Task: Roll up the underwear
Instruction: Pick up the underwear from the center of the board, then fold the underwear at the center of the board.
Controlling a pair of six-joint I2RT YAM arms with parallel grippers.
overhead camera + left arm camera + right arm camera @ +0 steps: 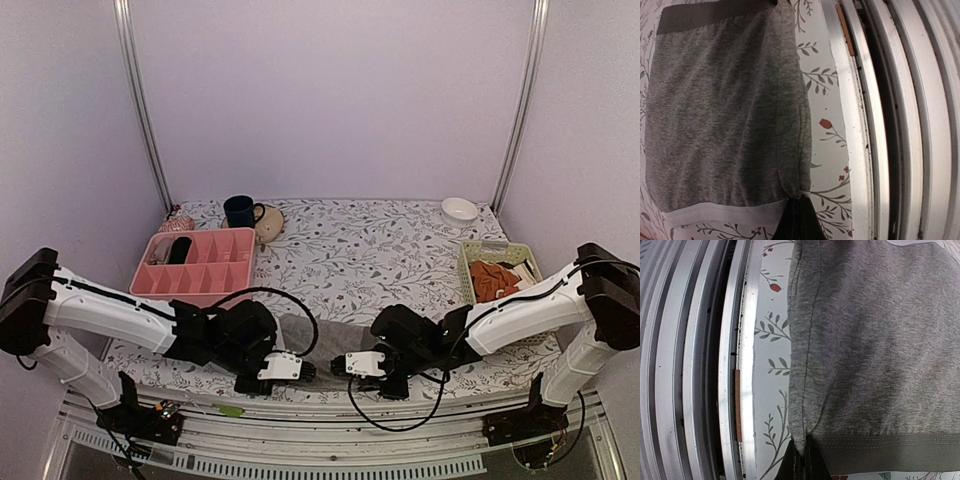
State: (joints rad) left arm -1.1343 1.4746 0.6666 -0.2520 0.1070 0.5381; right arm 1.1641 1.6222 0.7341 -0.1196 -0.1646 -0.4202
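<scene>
The left tool [799, 220] sits at the bottom edge of its wrist view, fingers pressed together and pinching the underwear [725, 115] at the corner where the side fold meets the pale hem trim [725, 212]. From this tool the grey cloth lies flat on the worktop [822, 100] and runs straight ahead to the darker waistband [710, 15] at its far end. The metal rails [890, 125] of the worktop's edge run just beside the tool, on the side away from the cloth.

The right tool [802, 460] is likewise closed, pinching the opposite corner of the same near edge, at the waistband end. The garment extends ahead of it and to one side; rails lie on the other.

In the top view the two tools face each other, fingertips near but apart, low at the near edge of the worktop. The underwear lies between them and just beyond them.

Well beyond the left tool stand a pink divided tray [195, 262] and a dark mug [240, 210]. Beyond the right tool are a pale green basket [468, 268] holding orange-red cloth [492, 280], and farther off a white bowl [459, 210].
</scene>
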